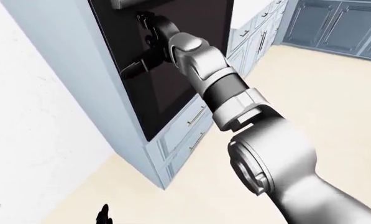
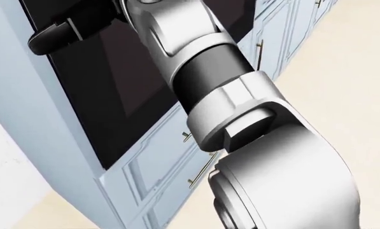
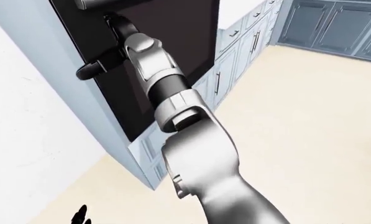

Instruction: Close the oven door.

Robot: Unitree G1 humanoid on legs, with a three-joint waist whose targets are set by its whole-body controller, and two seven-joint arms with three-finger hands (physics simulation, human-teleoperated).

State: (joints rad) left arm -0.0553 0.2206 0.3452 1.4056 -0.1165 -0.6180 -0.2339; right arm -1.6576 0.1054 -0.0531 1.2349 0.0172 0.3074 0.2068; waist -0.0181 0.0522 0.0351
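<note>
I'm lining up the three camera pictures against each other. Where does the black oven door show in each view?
Left-eye view: oven door, top centre, behind the right hand.
Head view: top left, dark panel partly hidden by the arm.
Right-eye view: top, left of centre.
Shared landmark: the drawers just under the door.

One oven door, dark and glossy, flush with its pale blue housing. One oven handle, only partly in view at the top of the right-eye view. Two drawers stacked under the oven, each with one bar pull, so two drawer pulls. One robot hand against the door, with one dark finger clearly separate; others not countable. One arm across the views. Two tall vertical cabinet pulls side by side further along the cabinet run. One dark shape at the bottom edge, unidentifiable.
</note>
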